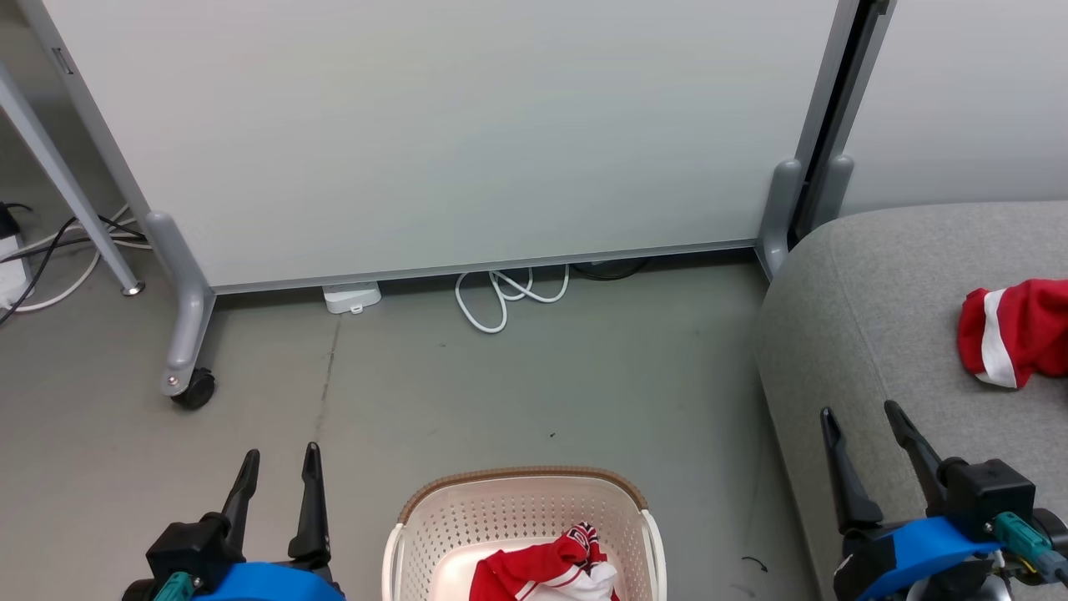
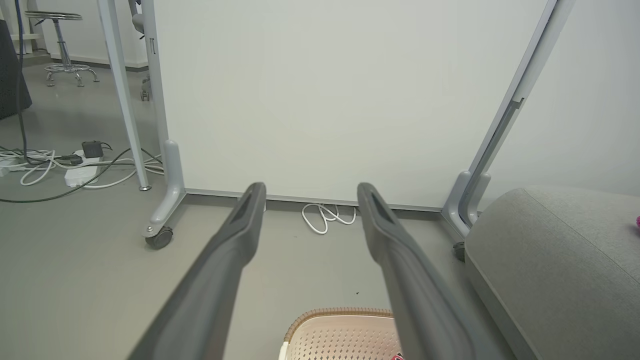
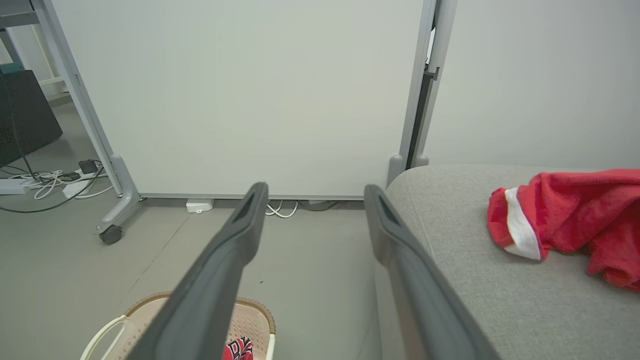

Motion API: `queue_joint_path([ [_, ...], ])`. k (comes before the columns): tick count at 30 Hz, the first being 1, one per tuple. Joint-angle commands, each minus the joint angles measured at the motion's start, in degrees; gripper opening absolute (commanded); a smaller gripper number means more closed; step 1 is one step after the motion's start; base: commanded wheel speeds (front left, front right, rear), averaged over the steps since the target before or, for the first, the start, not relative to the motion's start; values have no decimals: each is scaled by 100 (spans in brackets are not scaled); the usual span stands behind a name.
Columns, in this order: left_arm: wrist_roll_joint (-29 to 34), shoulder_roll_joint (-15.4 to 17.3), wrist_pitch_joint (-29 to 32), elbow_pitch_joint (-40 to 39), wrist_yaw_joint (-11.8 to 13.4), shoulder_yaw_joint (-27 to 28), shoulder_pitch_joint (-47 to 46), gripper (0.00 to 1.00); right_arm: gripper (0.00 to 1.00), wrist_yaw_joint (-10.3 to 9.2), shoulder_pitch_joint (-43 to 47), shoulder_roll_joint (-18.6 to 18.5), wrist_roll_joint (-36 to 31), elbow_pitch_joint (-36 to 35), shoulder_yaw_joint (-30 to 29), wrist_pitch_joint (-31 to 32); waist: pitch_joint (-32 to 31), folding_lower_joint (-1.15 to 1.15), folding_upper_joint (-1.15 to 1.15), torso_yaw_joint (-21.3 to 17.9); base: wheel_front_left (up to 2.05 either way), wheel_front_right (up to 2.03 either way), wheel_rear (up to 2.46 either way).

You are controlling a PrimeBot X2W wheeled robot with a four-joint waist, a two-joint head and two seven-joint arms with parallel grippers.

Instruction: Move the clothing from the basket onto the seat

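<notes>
At the far left, cables [image 1: 50,250] are seen on the grey floor [image 1: 584,384], near a castor [image 1: 193,389] of a pale partition panel [image 1: 459,125]. At the lower left of the head view, the left gripper [image 1: 281,455] is held above the floor. Its jaws are spread wide apart and nothing is gripped between them. Just to its right, the basket [image 1: 521,477] is set on the floor, and a red-and-white garment [image 1: 542,572] with patterned trim is crumpled inside it. Beyond the basket, a coiled white cable [image 1: 501,305] is seen under the panel. At the lower right, the right gripper [image 1: 859,411] is seen against the near edge of the seat [image 1: 876,284], its jaws likewise wide apart and empty. At the far right, a second red garment [image 1: 1014,330] with a white stripe is laid on the seat, well apart from the basket.
</notes>
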Motion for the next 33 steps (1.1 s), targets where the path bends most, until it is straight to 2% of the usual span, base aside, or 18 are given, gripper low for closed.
queue_joint_path([
  [1,17,29,-15,8,-8,34,-29,100,100,3,77,14,52,-14,3,7,3,0,0,-3,0,0,0],
  [22,16,15,-15,97,-8,-52,-140,100,100,3,59,16,71,-53,94,-27,181,0,0,-53,0,0,0],
  [33,-11,-22,-15,341,-9,-331,-543,100,100,3,-227,14,60,-265,292,-32,851,0,0,-385,0,0,0],
])
